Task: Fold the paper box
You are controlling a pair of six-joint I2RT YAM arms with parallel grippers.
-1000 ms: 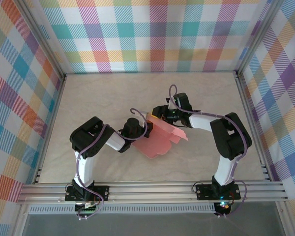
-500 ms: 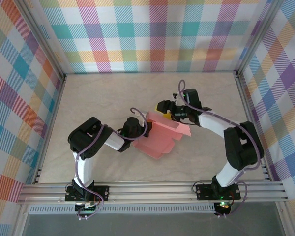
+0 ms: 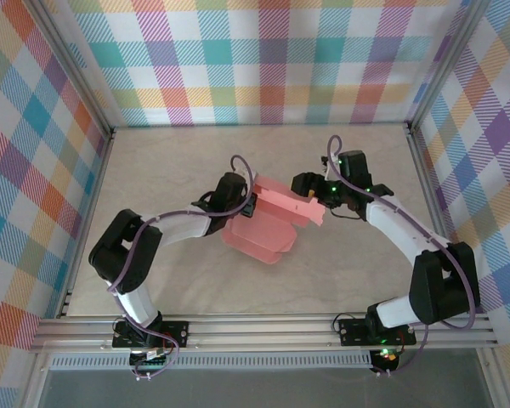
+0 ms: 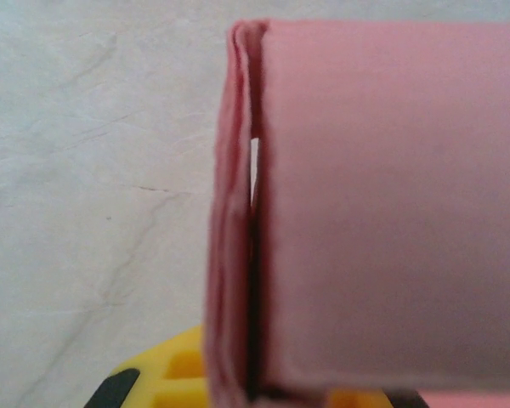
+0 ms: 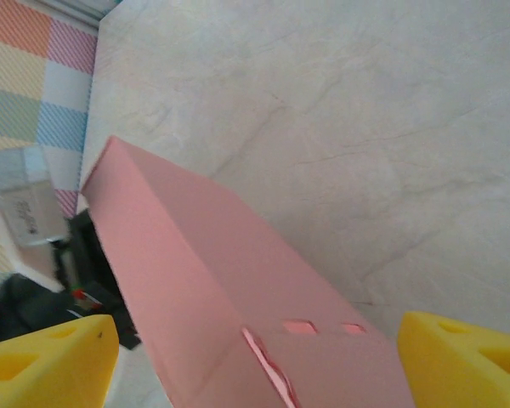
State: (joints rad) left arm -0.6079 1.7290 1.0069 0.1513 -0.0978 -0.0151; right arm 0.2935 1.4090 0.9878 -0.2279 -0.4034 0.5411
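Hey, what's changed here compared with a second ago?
The right tool opened wide and swung to the right, away from the middle of the paper box. The left tool carried the box farther back and slightly left. Unchanged: the left tool stays shut on the box's edge.

Standing here, the paper box (image 3: 259, 225) takes up the middle of the tabletop (image 3: 170, 157). The left end effector (image 3: 243, 201) is clamped on its left edge, and the right end effector (image 3: 309, 192) is spread wide around its far-right end. There is open room along the far strip under the checked walls (image 3: 263, 68), and in front of the box between the two arms.
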